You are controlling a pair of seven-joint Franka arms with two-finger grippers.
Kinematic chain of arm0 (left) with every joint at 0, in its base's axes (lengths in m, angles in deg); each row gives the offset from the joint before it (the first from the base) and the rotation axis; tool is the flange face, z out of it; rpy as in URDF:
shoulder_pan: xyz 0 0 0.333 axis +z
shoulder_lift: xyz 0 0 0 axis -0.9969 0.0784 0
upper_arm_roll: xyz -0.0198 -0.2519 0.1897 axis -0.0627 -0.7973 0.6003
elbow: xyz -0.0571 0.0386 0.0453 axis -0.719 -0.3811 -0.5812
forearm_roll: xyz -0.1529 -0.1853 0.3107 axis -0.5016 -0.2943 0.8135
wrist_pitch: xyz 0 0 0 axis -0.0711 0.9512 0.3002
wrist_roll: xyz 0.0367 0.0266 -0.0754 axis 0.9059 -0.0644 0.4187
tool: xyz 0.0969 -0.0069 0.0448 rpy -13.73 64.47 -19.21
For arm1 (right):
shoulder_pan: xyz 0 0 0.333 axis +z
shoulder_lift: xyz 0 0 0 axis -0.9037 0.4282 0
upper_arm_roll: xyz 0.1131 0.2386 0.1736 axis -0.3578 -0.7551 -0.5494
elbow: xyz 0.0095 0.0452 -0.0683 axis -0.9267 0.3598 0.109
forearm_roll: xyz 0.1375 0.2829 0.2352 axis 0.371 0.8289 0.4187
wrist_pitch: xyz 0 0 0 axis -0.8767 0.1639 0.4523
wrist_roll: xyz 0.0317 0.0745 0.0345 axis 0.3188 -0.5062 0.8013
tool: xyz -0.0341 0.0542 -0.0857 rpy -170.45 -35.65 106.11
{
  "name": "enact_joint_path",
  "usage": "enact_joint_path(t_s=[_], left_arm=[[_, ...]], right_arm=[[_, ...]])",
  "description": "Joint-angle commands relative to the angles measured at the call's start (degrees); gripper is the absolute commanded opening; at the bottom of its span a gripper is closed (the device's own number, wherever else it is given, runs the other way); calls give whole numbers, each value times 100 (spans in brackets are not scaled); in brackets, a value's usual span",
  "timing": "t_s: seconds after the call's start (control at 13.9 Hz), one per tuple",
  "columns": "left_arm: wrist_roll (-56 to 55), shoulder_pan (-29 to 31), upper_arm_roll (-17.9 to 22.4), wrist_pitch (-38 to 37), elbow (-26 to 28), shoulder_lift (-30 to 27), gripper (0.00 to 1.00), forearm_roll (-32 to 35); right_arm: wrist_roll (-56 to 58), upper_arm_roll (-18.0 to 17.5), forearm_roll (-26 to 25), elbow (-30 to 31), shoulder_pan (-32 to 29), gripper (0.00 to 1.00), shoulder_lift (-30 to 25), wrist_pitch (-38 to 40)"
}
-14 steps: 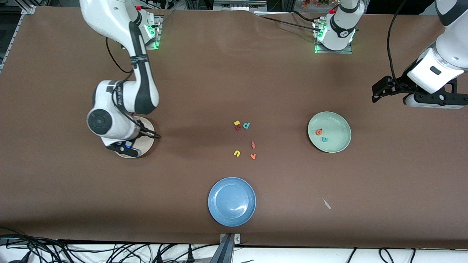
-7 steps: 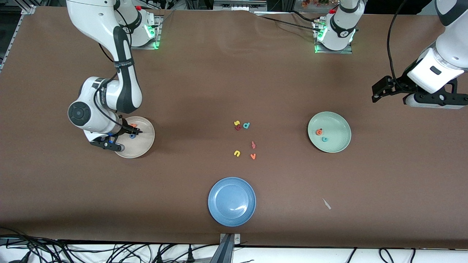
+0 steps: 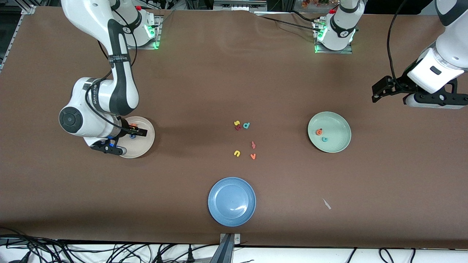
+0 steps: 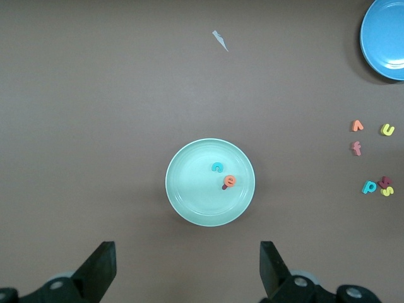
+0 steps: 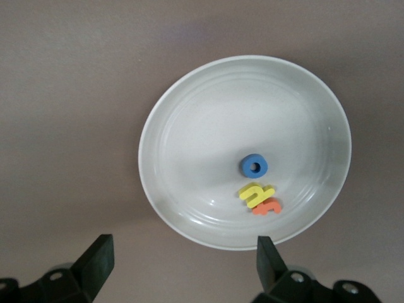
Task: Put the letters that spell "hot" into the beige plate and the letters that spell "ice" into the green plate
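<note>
Nearest on the desk (image 3: 329,226) sits the blue plate (image 3: 219,204), with nothing in it, and it has no part in this job. A bit farther off lie the loose letters: u (image 3: 237,153) and v (image 3: 253,156), then f (image 3: 253,145), then a tight little bunch of s (image 3: 236,123), d (image 3: 246,125) and a dark red letter (image 3: 238,128), which touches the s.

Farther again, toward the right arm's end, is the beige plate (image 5: 189,126). The blue ring o (image 5: 254,166), the yellow h (image 5: 252,194) and the orange t (image 5: 267,206) all lie inside it, h and t touching, o just beside them. The right hand (image 3: 124,140) hangs over that plate, fingers spread wide and holding nothing. I'd say "hot" is done.

Toward the left arm's end the green plate (image 4: 189,196) holds only the teal c (image 4: 217,167), the orange e (image 4: 230,182) and the dark red i, close together near its middle. So "ice" has its i. The left hand (image 4: 186,255) waits over bare desk by the green plate, spread and empty.

The next move looks like an easy one: the right hand just has to draw back, with no letter left to fetch. The i is small, light foam and would shift at a nudge
</note>
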Motion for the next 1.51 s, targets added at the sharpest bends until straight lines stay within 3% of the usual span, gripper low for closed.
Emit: enact_joint_path(t_s=[0.0, 0.36, 0.43, 0.5, 0.65, 0.79, 1.08, 1.3, 1.44], left_arm=[[81, -2, -4, -131, -157, 53, 100, 150], [81, -2, -4, -131, -157, 53, 100, 150], [81, -2, -4, -131, -157, 53, 100, 150], [81, -2, -4, -131, -157, 53, 100, 150], [81, -2, -4, -131, -157, 53, 100, 150], [81, -2, -4, -140, -157, 53, 100, 150], [81, -2, -4, -140, -157, 53, 100, 150], [81, -2, -4, -140, -157, 53, 100, 150], [81, -2, 5, -131, -157, 53, 100, 150]], right_arm=[[-112, 23, 44, -172, -56, 100, -26, 254], [-112, 296, -184, -285, -21, 100, -88, 799], [-103, 78, -393, -260, -300, 100, -358, 808], [-103, -490, -709, -234, -825, 100, -682, 808], [-112, -2035, -1455, -199, -2255, 100, -1097, 808], [-94, -2796, -1941, -93, -3006, 100, -1352, 791], [-42, -3623, -2398, 416, -3932, 100, -2423, 843], [-42, -3669, -2593, 514, -4037, 100, -3206, 1385], [-41, -3677, -2593, 60, -4047, 100, -3331, 2158]])
